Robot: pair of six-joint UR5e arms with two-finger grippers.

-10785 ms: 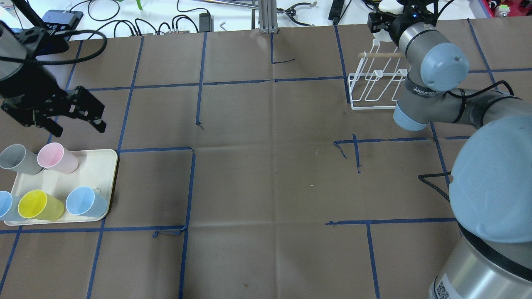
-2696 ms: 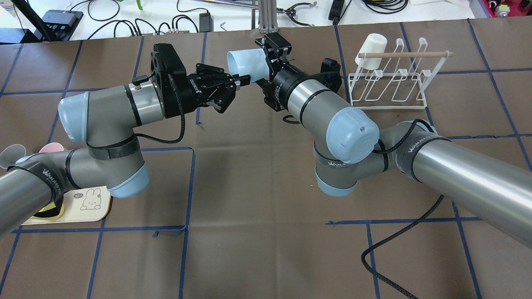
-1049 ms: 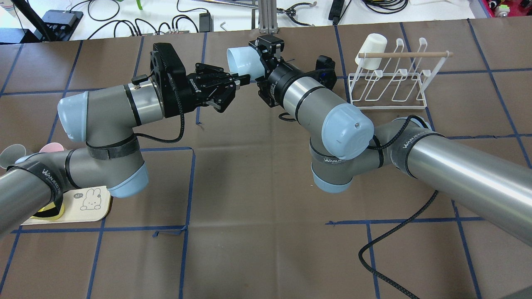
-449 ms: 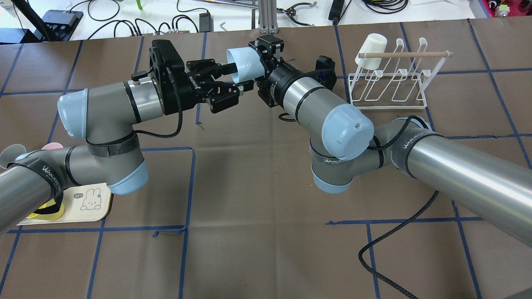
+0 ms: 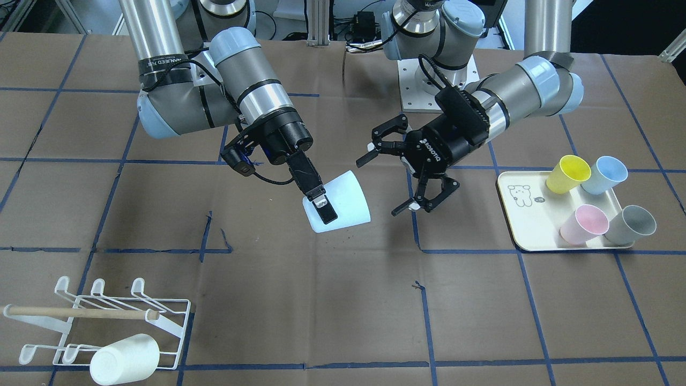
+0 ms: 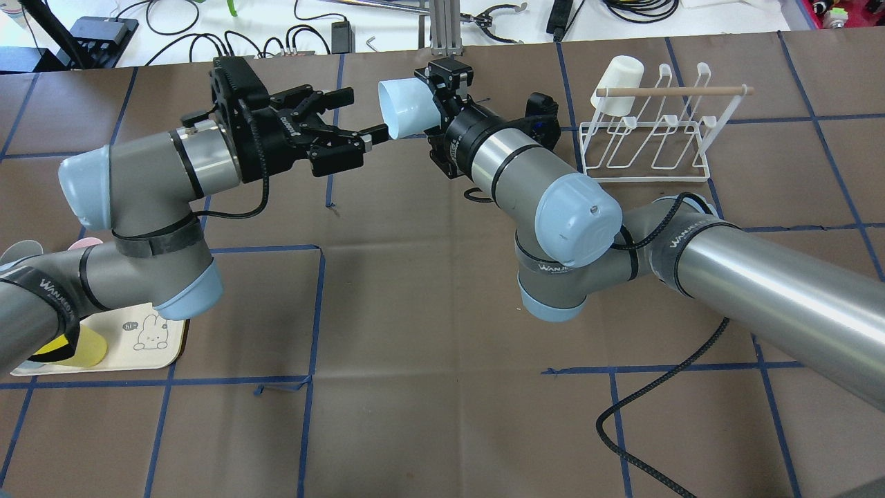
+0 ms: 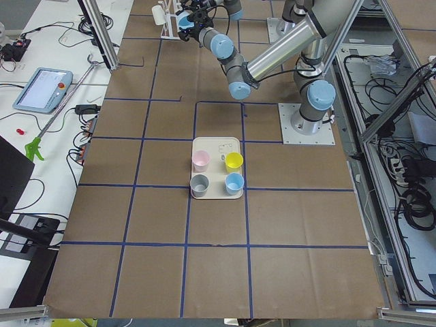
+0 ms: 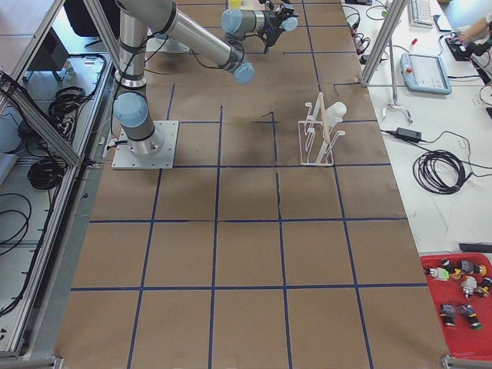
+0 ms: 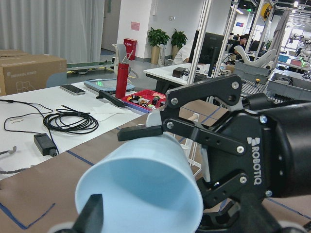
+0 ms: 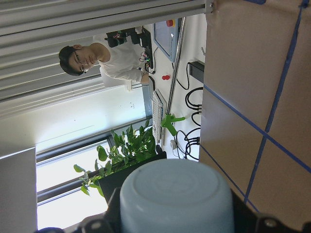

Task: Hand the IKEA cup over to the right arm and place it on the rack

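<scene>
While the right fingers (image 5: 323,208) pinch the blue cup (image 5: 345,206), the left fingers (image 6: 321,98) have spread and backed away.

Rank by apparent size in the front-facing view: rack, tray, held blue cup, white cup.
1. rack
2. tray
3. held blue cup and white cup look alike; the held one hangs nearer the camera, so unranked.

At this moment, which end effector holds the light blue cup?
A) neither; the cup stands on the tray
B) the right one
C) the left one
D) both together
B: the right end effector is shut on the light blue cup, while the left end effector is open and apart from it.
</scene>
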